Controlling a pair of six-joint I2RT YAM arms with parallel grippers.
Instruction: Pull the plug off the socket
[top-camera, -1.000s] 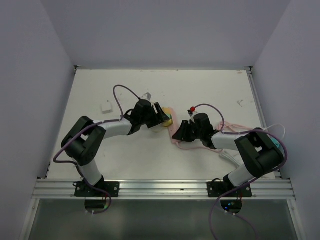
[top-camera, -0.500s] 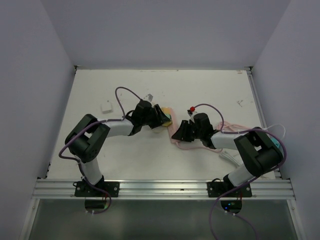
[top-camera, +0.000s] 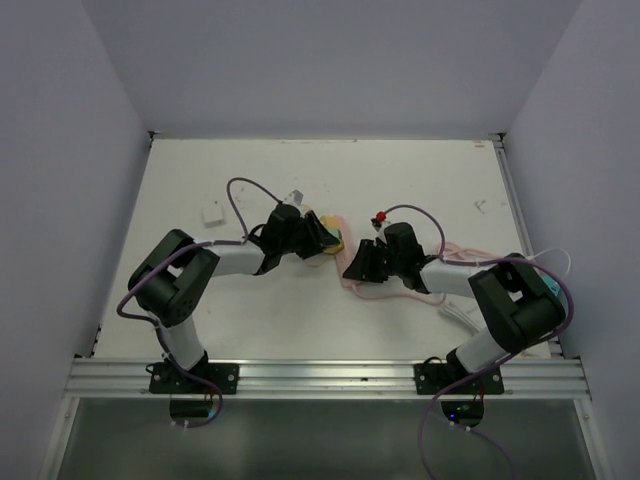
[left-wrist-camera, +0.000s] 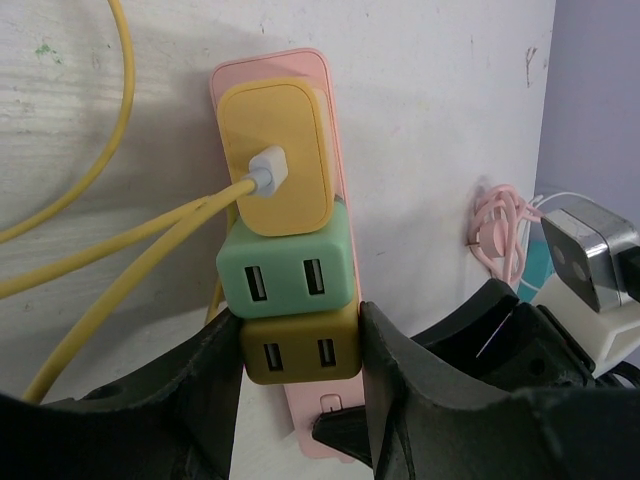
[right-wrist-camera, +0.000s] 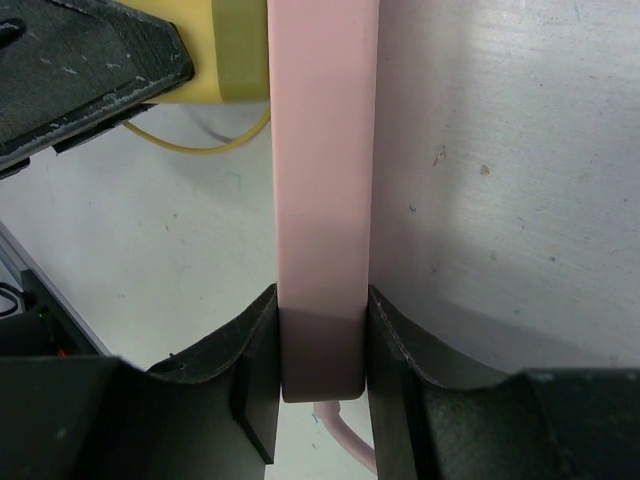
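A pink power strip, the socket (left-wrist-camera: 272, 66), lies on the white table with three cube chargers plugged in a row: yellow (left-wrist-camera: 280, 160), green (left-wrist-camera: 288, 268) and olive. My left gripper (left-wrist-camera: 300, 338) is shut on the olive plug (left-wrist-camera: 300, 355), one finger pressed against each side. My right gripper (right-wrist-camera: 320, 350) is shut on the strip's cord end (right-wrist-camera: 322, 180), which fills the gap between its fingers. In the top view the left gripper (top-camera: 322, 238) and right gripper (top-camera: 356, 268) meet mid-table over the strip (top-camera: 340, 221).
A yellow cable (left-wrist-camera: 90, 250) runs from the yellow charger off to the left. The strip's pink cord (top-camera: 460, 255) coils toward the right arm. A small white block (top-camera: 213, 212) lies at the left. Walls enclose the table on three sides.
My left gripper's fingers have closed in onto the olive plug, and the left arm has shifted slightly. The right gripper keeps its hold on the strip.
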